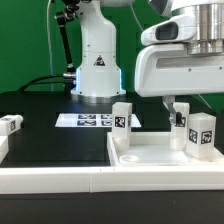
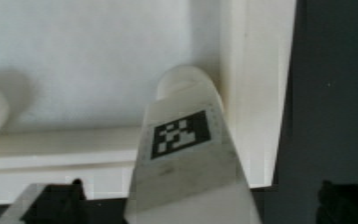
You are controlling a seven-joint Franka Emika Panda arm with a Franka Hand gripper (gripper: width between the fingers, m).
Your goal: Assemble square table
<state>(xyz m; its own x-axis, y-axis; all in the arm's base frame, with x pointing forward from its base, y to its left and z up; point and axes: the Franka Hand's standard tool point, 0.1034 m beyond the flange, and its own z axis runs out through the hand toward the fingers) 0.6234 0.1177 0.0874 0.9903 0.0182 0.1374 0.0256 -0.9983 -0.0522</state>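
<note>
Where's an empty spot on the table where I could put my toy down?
The biggest bare patch is the black table between the loose leg, the marker board, the square tabletop and the white border wall. It's crowded on the tabletop: upright legs stand there, with the claw hanging just above one.

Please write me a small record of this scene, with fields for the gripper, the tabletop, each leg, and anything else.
gripper: open, fingers on either side of a leg, not gripping it
tabletop: white, lying flat
leg at gripper: upright on tabletop
far leg: upright on tabletop
near leg: upright on tabletop
loose leg: on the black table, off the tabletop
marker board: flat, behind tabletop
</note>
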